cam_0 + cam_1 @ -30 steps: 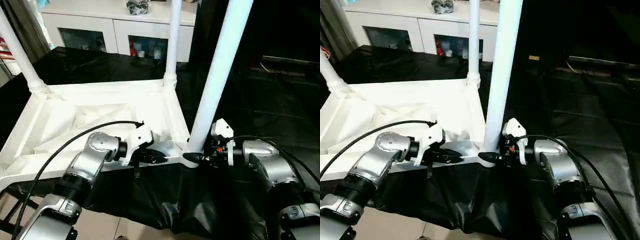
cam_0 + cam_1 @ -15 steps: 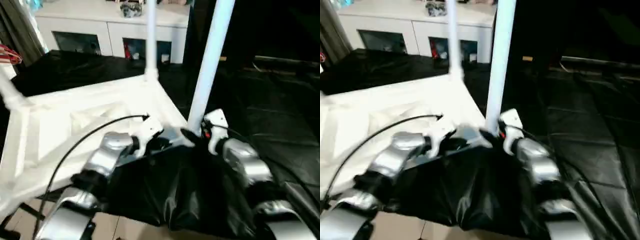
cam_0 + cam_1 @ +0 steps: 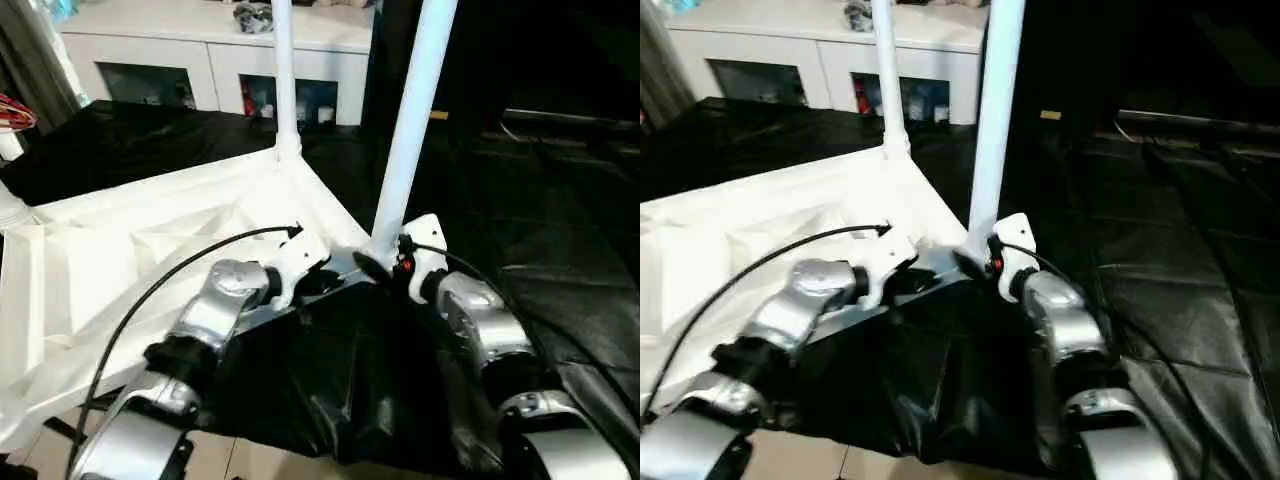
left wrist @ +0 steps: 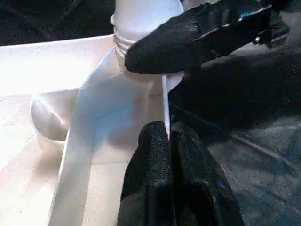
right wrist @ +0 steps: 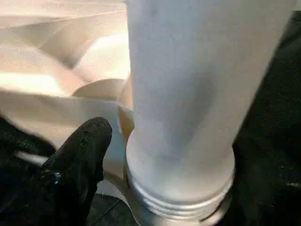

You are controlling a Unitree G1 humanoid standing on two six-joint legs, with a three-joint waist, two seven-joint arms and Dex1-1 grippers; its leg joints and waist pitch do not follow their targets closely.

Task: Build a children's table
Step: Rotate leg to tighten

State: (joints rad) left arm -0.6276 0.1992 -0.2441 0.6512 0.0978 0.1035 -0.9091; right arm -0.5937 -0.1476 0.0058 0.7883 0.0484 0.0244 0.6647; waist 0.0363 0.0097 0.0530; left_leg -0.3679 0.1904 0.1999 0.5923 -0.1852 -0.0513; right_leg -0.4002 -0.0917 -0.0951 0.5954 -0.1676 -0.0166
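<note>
The white tabletop point(image 3: 120, 250) lies upside down on black cloth, ribbed underside up. One tapered leg point(image 3: 410, 130) stands in the near corner socket, a second leg point(image 3: 283, 80) in the far corner, and a third leg's base point(image 3: 8, 208) at the left edge. My left gripper point(image 3: 322, 280) is shut on the tabletop's near rim; in the left wrist view its fingers point(image 4: 155, 160) pinch the thin edge. My right gripper point(image 3: 368, 268) is open at the near leg's base, one finger point(image 4: 188, 42) beside the threaded collar. That leg point(image 5: 188, 94) rises close beside a finger point(image 5: 84, 150).
A white cabinet point(image 3: 200, 60) with glass doors stands at the back. Black cloth point(image 3: 560, 200) covers the surface to the right and hangs over the front edge below my arms. Pale floor point(image 3: 250, 465) shows beneath.
The camera has shifted. The tabletop has also swung round against the cabinet: its far leg now stands further left. My left gripper has kept its hold at the near corner.
</note>
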